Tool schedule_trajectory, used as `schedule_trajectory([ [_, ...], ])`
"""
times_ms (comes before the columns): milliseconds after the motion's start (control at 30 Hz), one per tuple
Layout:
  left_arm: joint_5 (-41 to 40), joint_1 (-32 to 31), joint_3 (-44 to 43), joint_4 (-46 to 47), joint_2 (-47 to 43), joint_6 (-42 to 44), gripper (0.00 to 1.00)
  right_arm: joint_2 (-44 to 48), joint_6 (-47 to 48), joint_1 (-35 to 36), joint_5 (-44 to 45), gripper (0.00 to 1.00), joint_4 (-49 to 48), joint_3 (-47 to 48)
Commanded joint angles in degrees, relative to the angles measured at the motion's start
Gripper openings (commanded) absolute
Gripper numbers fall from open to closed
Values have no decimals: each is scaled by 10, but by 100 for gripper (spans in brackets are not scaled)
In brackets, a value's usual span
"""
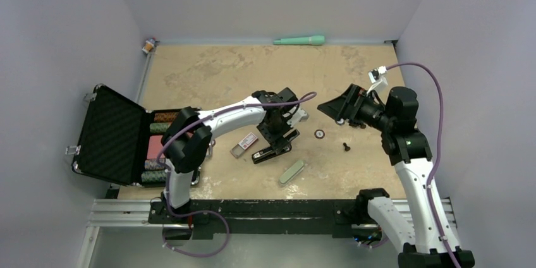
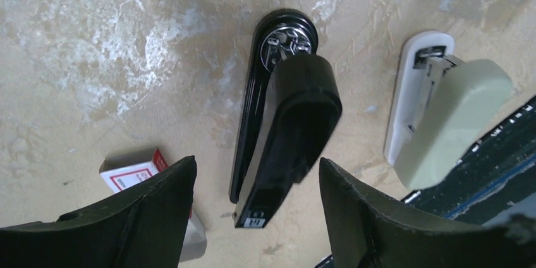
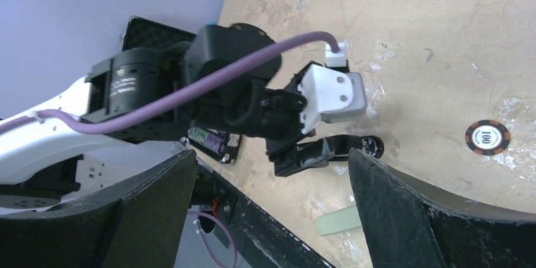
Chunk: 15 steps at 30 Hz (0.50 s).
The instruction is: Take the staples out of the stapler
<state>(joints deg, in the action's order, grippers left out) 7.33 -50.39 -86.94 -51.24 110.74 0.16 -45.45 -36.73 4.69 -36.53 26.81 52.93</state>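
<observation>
The black stapler (image 1: 275, 148) lies on the table in the middle, its arm hinged up and silvery metal showing at its head (image 2: 284, 37). My left gripper (image 1: 279, 134) hovers just above it, open, with the stapler (image 2: 284, 135) between and below the fingers (image 2: 145, 217). My right gripper (image 1: 334, 109) is open and empty, held in the air to the right. In the right wrist view the stapler's head (image 3: 373, 146) shows under the left arm. No loose staples show in any view.
A clear box with a red-and-white label (image 1: 245, 145) lies left of the stapler, a pale green stapler (image 1: 291, 171) in front of it. A poker chip (image 1: 320, 133) and a small black piece (image 1: 346, 146) lie to the right. An open black chip case (image 1: 114, 135) stands at the left edge.
</observation>
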Motion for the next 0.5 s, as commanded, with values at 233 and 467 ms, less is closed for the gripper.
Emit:
schedule_trajectory([
  [233, 6, -3, -4, 46, 61, -13, 59, -9, -12, -3, -14, 94, -36, 16],
  [467, 44, -3, -28, 31, 66, -25, 0, -19, -1, -3, -24, 94, -27, 26],
])
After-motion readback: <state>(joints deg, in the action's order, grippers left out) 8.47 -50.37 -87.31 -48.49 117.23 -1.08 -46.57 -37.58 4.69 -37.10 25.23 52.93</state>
